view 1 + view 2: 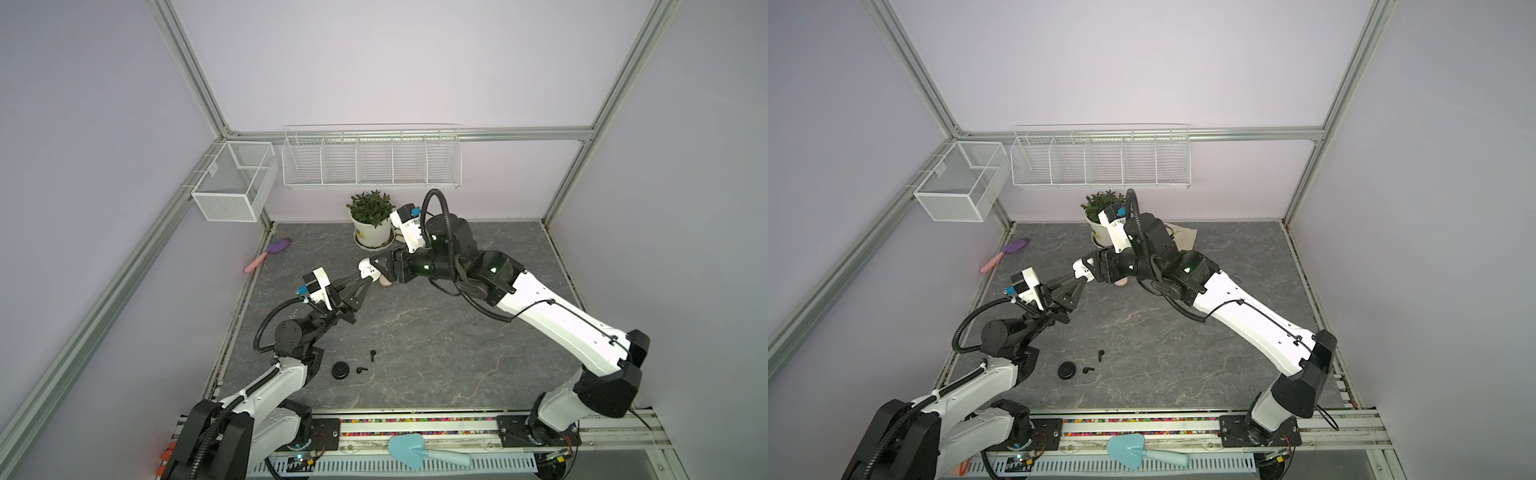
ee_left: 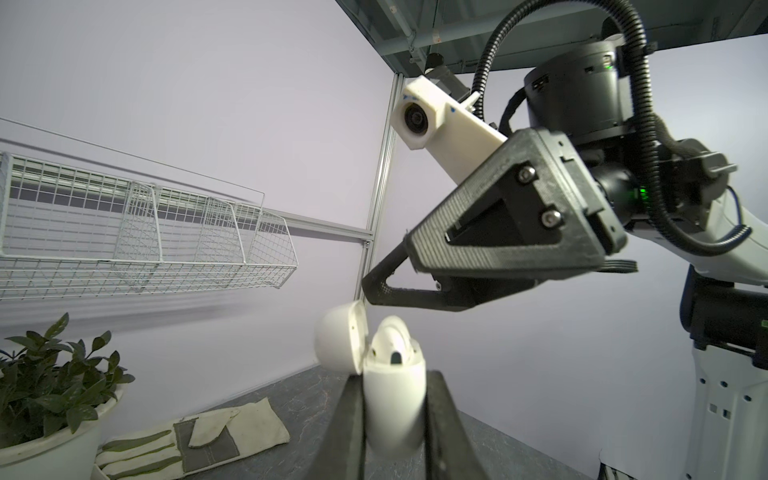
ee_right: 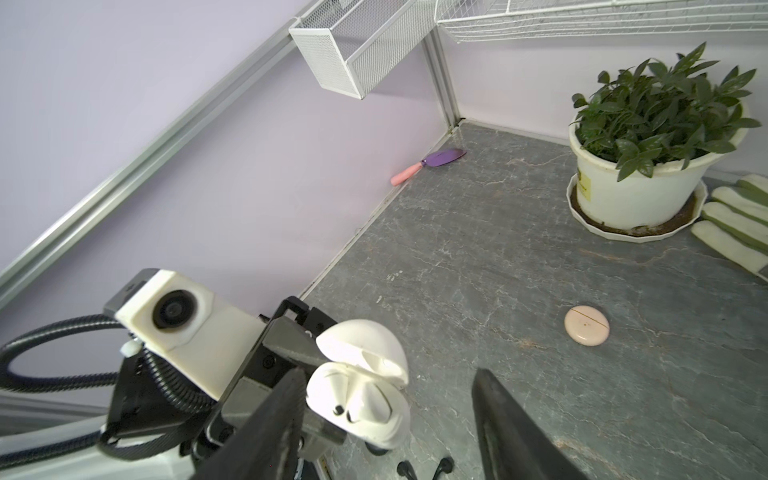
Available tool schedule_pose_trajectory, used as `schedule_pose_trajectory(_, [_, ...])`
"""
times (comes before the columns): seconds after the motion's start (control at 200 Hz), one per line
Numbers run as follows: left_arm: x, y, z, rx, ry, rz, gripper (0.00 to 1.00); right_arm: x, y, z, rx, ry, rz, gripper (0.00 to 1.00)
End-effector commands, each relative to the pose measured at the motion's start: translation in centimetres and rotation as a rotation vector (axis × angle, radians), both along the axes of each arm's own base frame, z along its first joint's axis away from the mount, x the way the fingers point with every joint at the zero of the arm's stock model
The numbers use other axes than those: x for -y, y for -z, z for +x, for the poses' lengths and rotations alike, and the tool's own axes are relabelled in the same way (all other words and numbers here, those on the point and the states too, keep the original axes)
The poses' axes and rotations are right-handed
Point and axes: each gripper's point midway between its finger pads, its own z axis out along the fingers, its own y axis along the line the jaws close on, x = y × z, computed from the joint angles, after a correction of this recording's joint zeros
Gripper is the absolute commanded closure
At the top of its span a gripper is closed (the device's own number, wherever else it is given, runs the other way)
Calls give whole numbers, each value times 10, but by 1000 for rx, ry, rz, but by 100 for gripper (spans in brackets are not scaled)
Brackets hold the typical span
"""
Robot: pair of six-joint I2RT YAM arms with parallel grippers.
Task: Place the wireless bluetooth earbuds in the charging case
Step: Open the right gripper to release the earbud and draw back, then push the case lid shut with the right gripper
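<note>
My left gripper (image 2: 395,401) is shut on a white charging case (image 2: 394,390), held above the table with its lid (image 2: 340,336) swung open. White wireless bluetooth earbuds (image 3: 357,395) sit in the case's wells. My right gripper (image 3: 388,374) is open just over the case (image 3: 376,419), one finger on each side, holding nothing. In both top views the two grippers meet at the case (image 1: 367,270) (image 1: 1080,270) left of centre. Two black earbuds (image 1: 372,354) (image 1: 361,369) lie loose on the table beside a shut black round case (image 1: 341,370). A shut pink round case (image 3: 587,325) lies below the arms.
A potted plant (image 1: 372,230) stands at the back, with a work glove (image 2: 195,432) beside it. A purple trowel (image 1: 270,253) lies by the left wall. Wire baskets (image 1: 370,160) hang on the back wall. A blue trowel (image 1: 415,451) rests on the front rail.
</note>
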Motion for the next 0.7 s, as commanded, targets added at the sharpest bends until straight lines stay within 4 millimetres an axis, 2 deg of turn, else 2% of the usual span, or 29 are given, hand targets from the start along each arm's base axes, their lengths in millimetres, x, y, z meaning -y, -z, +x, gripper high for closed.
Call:
schedule_pose_trajectory(0.0, [3, 6, -7, -28, 43, 21, 100, 12, -12, -23, 19, -246, 20, 30])
schedule_pose_trajectory(0.135, [9, 13, -9, -57, 84, 52, 100, 24, 2, -22, -53, -364, 23, 26])
schedule_pose_trajectory(0.23, [15, 16, -13, -57, 124, 69, 100, 26, 12, -22, -98, -419, 31, 24])
schedule_pose_trajectory(0.485, [25, 18, -15, -36, 191, 67, 100, 12, 28, -28, -197, -546, 81, 24])
schedule_pose_trajectory(0.695, [27, 20, -14, -46, 209, 66, 100, 9, 39, -26, -229, -549, 73, 25])
